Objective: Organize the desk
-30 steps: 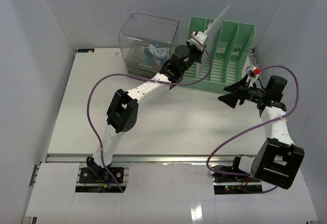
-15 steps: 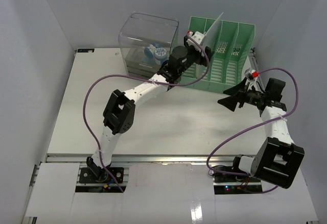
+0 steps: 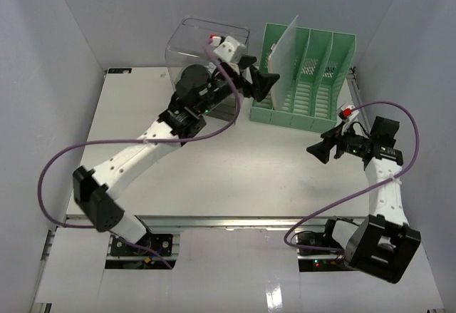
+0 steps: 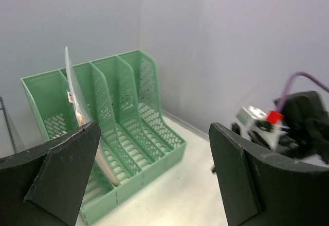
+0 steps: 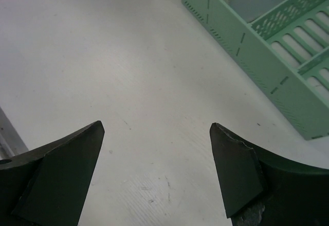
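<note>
The desk (image 3: pixel 214 163) lies under the green rack (image 3: pixel 306 78) and stretches out white in front of it. The rack stands at its far side, with a clear box (image 3: pixel 187 40) just left of the rack.

A pale sheet (image 3: pixel 283 56) stands on edge at the rack's left end, leaning (whether it sits in the first slot or the second I cannot tell). A second ago it stuck out higher and at a sharper tilt; now it sits deeper in the rack.

Half a second ago the left gripper (image 3: pixel 261 76) was up against the rack at the sheet. It has since pulled back to just left of the rack and is off the sheet. Its fingers are spread wide with nothing between them, and the left wrist view shows the rack through the gap. The left arm's elbow has swung far out, away from the rack.

The right gripper (image 3: pixel 322 145) hovers in front of the rack's right end, nearly where it was, its fingers wide apart and empty above bare desk.
</note>
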Tool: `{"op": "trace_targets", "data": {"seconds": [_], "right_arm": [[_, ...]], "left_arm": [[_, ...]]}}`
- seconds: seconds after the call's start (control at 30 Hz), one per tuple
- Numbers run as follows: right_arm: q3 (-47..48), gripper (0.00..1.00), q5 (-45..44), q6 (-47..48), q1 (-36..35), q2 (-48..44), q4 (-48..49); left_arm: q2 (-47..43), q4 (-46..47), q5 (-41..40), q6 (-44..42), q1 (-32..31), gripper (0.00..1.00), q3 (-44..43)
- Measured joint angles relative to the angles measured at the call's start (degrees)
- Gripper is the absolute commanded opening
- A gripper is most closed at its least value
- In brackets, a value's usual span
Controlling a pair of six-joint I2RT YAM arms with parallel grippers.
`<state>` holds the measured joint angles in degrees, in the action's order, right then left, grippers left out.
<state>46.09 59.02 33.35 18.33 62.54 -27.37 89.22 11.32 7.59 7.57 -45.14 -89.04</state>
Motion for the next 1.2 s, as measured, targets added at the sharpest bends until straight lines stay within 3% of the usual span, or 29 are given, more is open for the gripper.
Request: {"op": "trace_targets", "data": {"seconds": [0.27, 0.5, 0.73, 0.87, 1.2], "right_arm": [[-1.3, 0.9, -9.8, -4.3, 0.0, -12.6, 0.1], [-4.9, 0.9, -14.4, -12.0, 0.0, -18.1, 2.0], [-8.7, 0.9, -21.6, -21.9, 0.0, -19.3, 5.7], [-11.0, 0.9, -25.1, -23.6, 0.0, -19.7, 8.3], [-13.3, 0.9, -29.7, -24.3, 0.0, -20.8, 10.9]], "left_arm": [[-39.5, -7.5, -0.8, 5.2, 0.0, 0.98, 33.4], [-57.5, -20.1, -5.2, 7.5, 0.0, 0.98, 44.5], [-63.8, -28.4, -8.7, 7.5, 0.0, 0.98, 51.6], [-65.4, -30.6, -9.4, 7.5, 0.0, 0.98, 56.1], [-64.8, -31.2, -10.0, 6.8, 0.0, 0.98, 56.5]]}}
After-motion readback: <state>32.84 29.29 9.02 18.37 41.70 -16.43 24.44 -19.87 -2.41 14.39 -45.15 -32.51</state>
